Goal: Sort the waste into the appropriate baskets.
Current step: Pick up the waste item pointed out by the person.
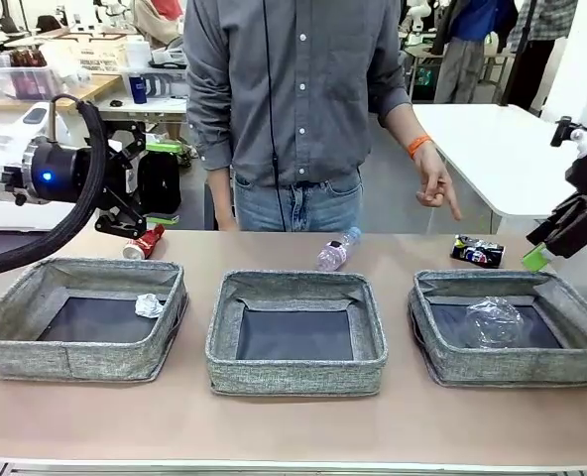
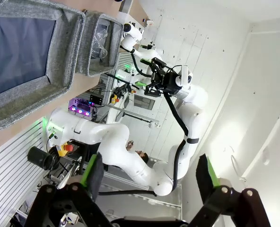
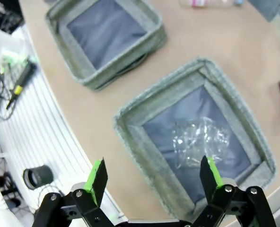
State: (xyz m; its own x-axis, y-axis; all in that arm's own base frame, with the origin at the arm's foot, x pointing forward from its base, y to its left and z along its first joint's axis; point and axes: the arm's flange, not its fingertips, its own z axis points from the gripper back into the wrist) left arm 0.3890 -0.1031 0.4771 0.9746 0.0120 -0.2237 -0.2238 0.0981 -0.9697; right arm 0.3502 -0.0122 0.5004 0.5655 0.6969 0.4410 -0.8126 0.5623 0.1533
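Three grey baskets stand in a row. The left basket (image 1: pixel 16 332) holds a crumpled white paper ball (image 1: pixel 149 305). The middle basket (image 1: pixel 295 372) has nothing in it. A clear plastic wrapper (image 1: pixel 492 322) (image 3: pixel 199 142) lies in the right basket (image 1: pixel 512 369) (image 3: pixel 140 146). Behind the baskets lie a crushed red can (image 1: pixel 145 242), a clear bottle with pink label (image 1: pixel 337 250) and a dark can (image 1: pixel 477 252). My left gripper (image 1: pixel 165 183) (image 2: pixel 148 174) hovers open above the table's left side, pointing sideways. My right gripper (image 1: pixel 541 248) (image 3: pixel 153 175) hangs open over the right basket.
A person stands at the far side, one hand (image 1: pixel 434 183) pointing down towards the dark can. The left wrist view shows the middle basket (image 2: pixel 59 71) and the right basket (image 2: pixel 102 45) side-on. The table's near edge runs along a white slatted strip (image 3: pixel 40 137).
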